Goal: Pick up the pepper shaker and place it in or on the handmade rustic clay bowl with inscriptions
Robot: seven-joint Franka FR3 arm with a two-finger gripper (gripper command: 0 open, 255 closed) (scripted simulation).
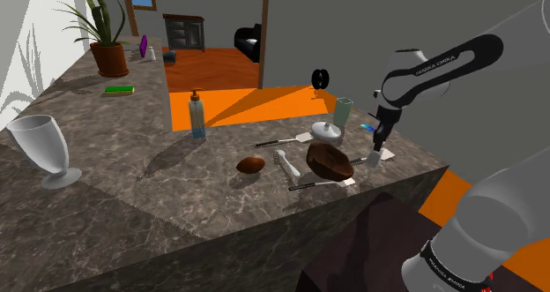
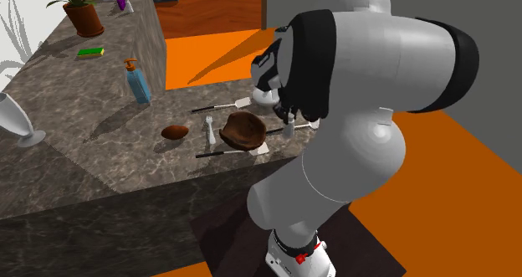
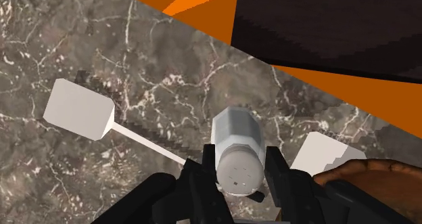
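Note:
My black gripper is shut on a white, faceted pepper shaker, which its fingers clasp on both sides near the perforated cap. In the shoulder view the gripper holds the shaker upright at the counter's edge nearest the stand. The dark brown clay bowl sits a short way off, toward that view's left. From the second exterior view the shaker is just right of the bowl, partly behind the arm. I cannot tell whether the shaker touches the counter. The bowl's rim lies beside the gripper.
White spatulas lie around the bowl on the marble counter. A white fork-ended utensil, a brown oval object, a blue soap bottle, a lidded pot and a cup are nearby. A glass goblet is far left.

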